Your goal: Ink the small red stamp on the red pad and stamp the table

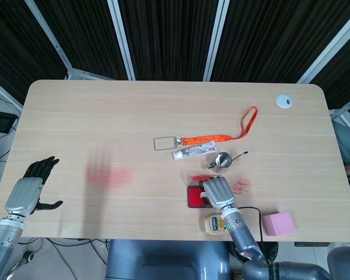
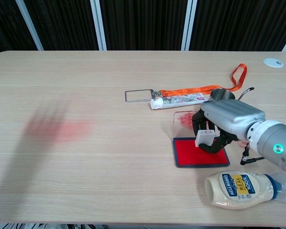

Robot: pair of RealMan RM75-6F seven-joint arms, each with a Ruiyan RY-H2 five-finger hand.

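Note:
My right hand (image 2: 226,124) (image 1: 217,191) grips the small stamp (image 2: 204,136), a pale block with its red part hidden from view. It holds the block down over the upper middle part of the red ink pad (image 2: 195,155) (image 1: 193,197), which lies in a dark tray. Whether the stamp touches the ink is unclear. The pad's clear lid (image 2: 182,118) stands open behind it, smeared red. My left hand (image 1: 29,189) hovers above the table's near left edge, fingers spread, holding nothing. The chest view does not show it.
A mayonnaise bottle (image 2: 240,189) lies just in front of the pad. Behind it are a small metal cup (image 2: 221,95), a tube (image 2: 176,100) and an orange lanyard with a badge holder (image 2: 200,89). A pink block (image 1: 278,223) sits near the right front edge. Red smears (image 2: 57,128) mark the table.

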